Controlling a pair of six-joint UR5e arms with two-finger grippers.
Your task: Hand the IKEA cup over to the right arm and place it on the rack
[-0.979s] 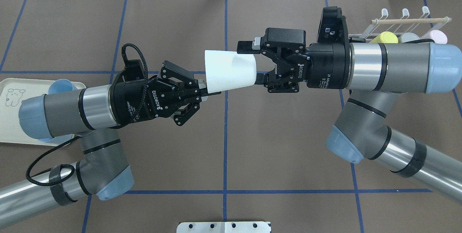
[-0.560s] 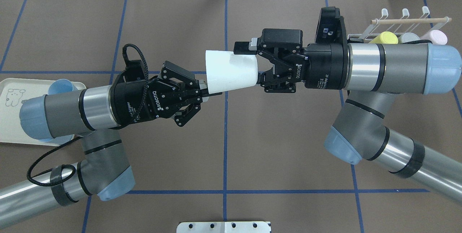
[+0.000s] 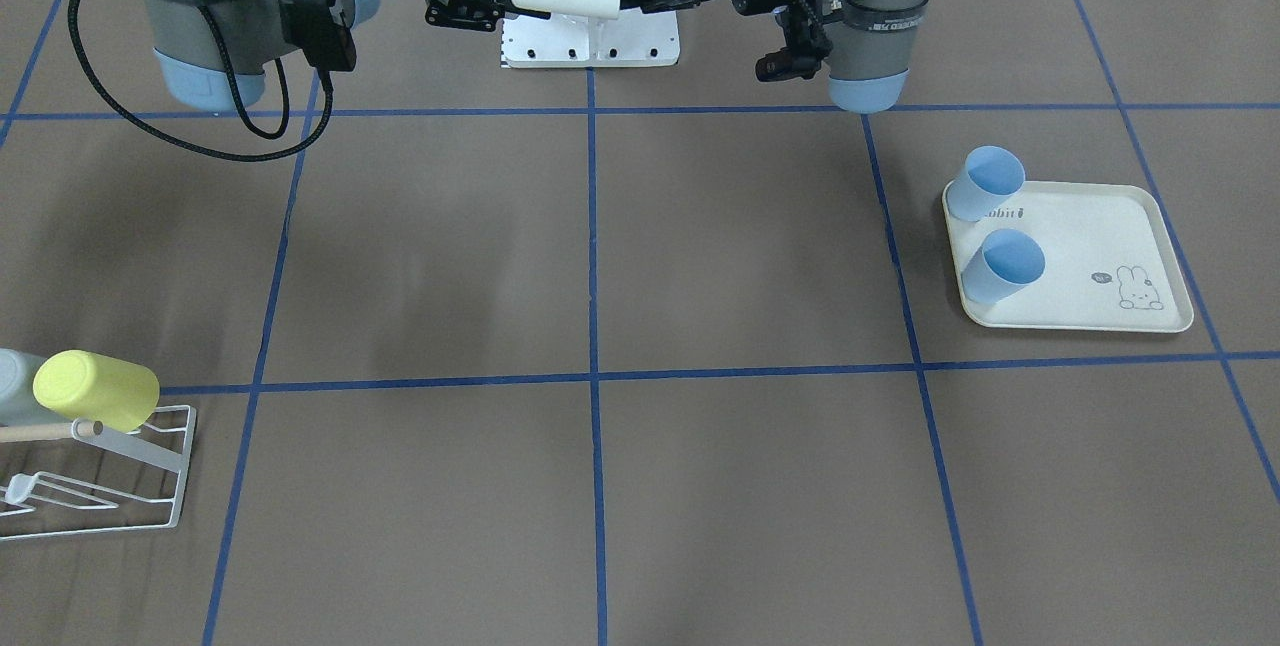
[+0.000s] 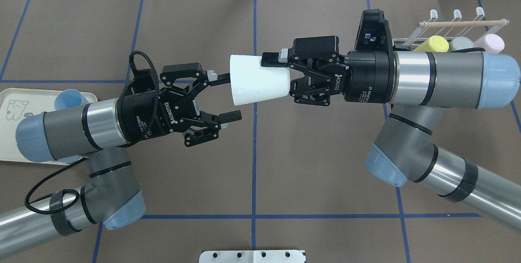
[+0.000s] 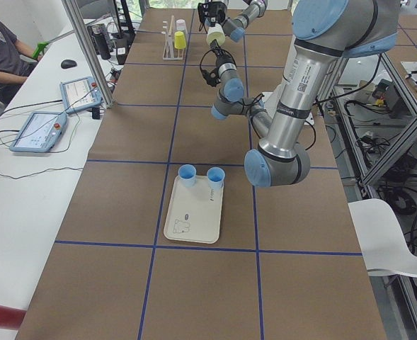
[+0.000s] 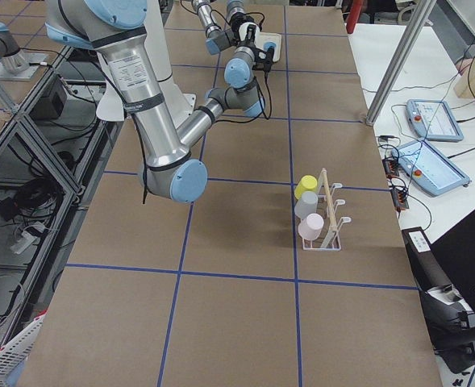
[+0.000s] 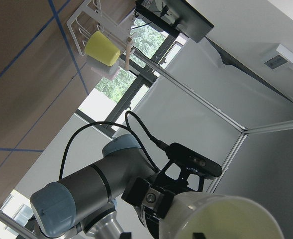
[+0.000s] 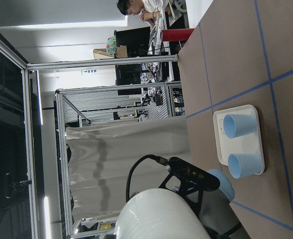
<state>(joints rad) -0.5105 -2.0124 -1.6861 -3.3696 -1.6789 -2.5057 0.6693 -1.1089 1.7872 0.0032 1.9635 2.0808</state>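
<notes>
White tapered plastic cup (image 4: 256,82) hangs sideways above the counter (image 4: 317,165), its narrow base end pinched by the right pincer (image 4: 281,75), open rim facing left toward the spread, empty left pincer (image 4: 228,96). The white wire rack (image 4: 456,23) stands far right, beyond the holding arm.

— Which colours are shown on the table?
— A brown paper table cover (image 4: 325,153) is crossed by a grid of blue tape lines (image 4: 254,153).
— And the cups?
— The white tapered plastic cup (image 4: 258,79) is left plain. Two pale blue plastic cups (image 3: 985,183) are seen on a cream rectangular tray (image 3: 1100,236), on which a rabbit outline is printed. A yellow cup (image 3: 95,389), a grey cup (image 4: 460,42) and a pink cup (image 4: 493,42) are seen at the white wire rack (image 3: 186,466) with its pale wooden dowel (image 4: 464,23).
— The robot?
— The left arm (image 4: 69,128) and right arm (image 4: 452,77) are finished in grey, silver and pale blue; the left gripper (image 4: 228,96) and right gripper (image 4: 281,75) are black, lettered in white.
</notes>
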